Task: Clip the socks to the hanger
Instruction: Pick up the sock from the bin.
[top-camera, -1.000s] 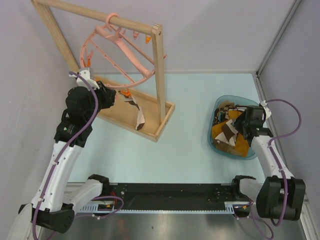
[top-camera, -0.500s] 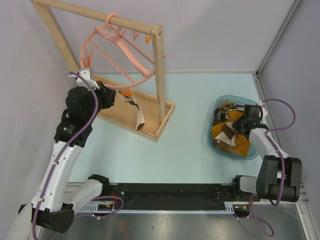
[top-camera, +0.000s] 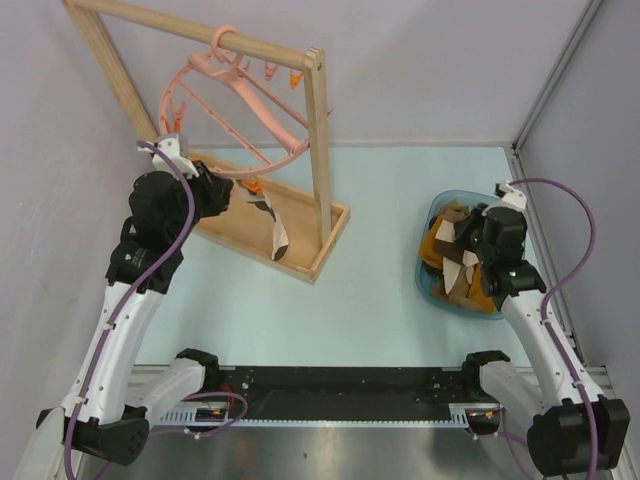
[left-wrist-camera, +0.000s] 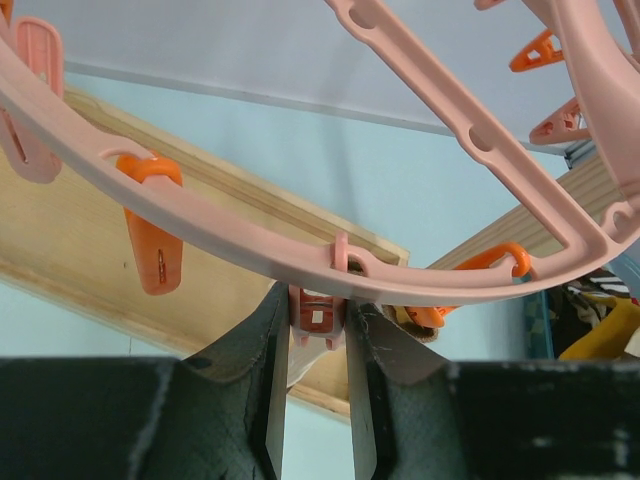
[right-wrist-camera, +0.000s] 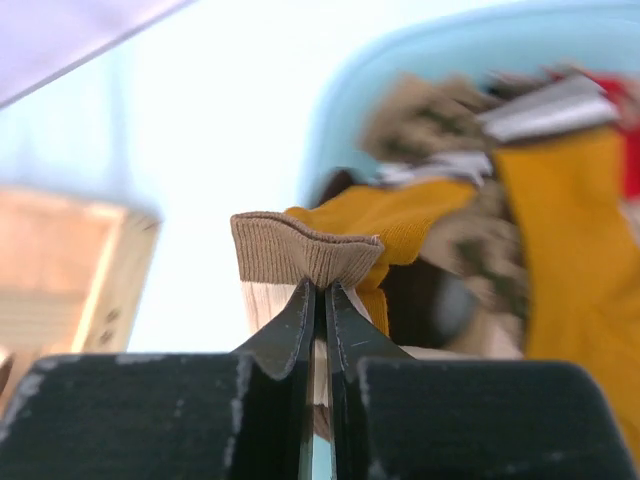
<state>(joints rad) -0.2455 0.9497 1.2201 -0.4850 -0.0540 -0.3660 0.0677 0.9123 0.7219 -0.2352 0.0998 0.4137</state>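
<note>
**Operator:** Item count?

**Technician:** One hanger on the wooden rack. One hung sock below its lower rim. One blue basket with a pile of socks; their number cannot be resolved. Two arms.

**Operator:** Arm pose?

**Technician:** The left arm extends up and forward, wrist turned toward the hanger's lower rim. The right arm extends forward along the right side, wrist over the basket.

**Operator:** Pincer condition and object position?

**Technician:** The left gripper is clenched on a pink clip on the hanger ring, one finger on each side of the clip. The right gripper is clenched on the brown ribbed cuff of a cream-and-brown sock. The cuff stands directly above the fingertips. This sock is over the basket, well apart from the hanger. A mustard sock lies behind it.
</note>
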